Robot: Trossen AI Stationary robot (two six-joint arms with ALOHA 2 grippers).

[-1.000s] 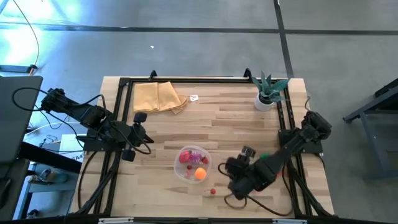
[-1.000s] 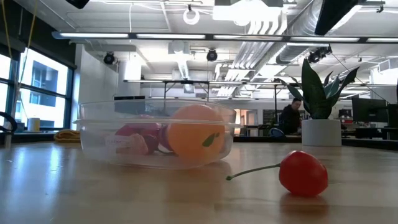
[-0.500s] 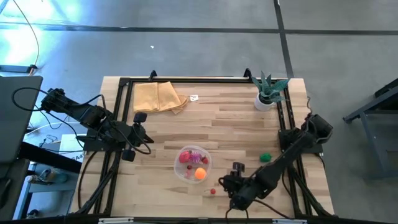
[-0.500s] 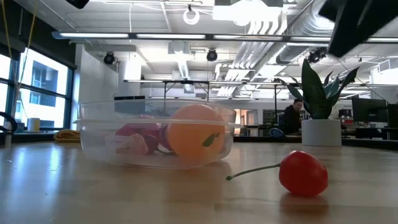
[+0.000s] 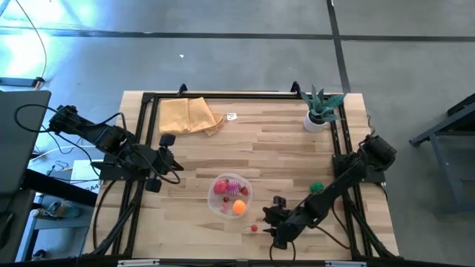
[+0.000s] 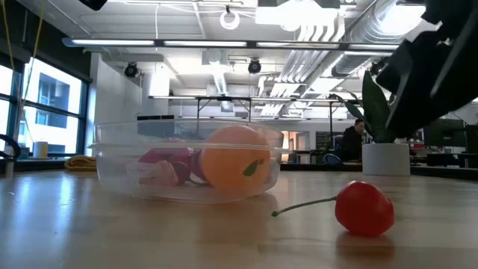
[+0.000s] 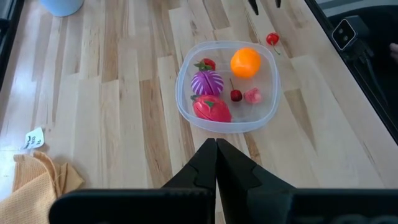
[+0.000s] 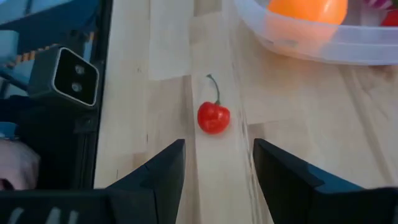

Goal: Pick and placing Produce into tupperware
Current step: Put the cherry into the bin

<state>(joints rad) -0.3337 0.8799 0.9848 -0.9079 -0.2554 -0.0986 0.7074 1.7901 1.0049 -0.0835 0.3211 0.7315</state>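
Step in hand looks like the pick of the loose cherry (image 8: 213,117), which lies on the desk (image 5: 282,141) just beside the tupperware (image 5: 223,205), on the side near the desk's front edge, stem pointing toward the container. To do it well, I'd keep the right end effector (image 8: 214,165) centred on the red body, not the thin stem (stem will slip or bend), come straight down so both fingers reach the wood together, and close gently since the ball is round and could squirt out sideways. It also sits near the desk edge and the low camera (image 8: 65,78), so a nudge that way risks losing it. Right arm reaches in low from the right side of the desk toward the front edge, its end effector close to the cherry; fingers spread apart, cherry showing in the gap ahead of them, not yet between them. Left end effector (image 7: 216,163) waits at the left side of the desk, well apart from the tupperware, fingers pressed together, holding nothing. Tupperware already has an orange (image 7: 245,62), a purple piece (image 7: 206,81), a red piece (image 7: 211,109) and a few small bits. A green piece (image 5: 318,188) remains out on the desk by the right arm (next one, probably).
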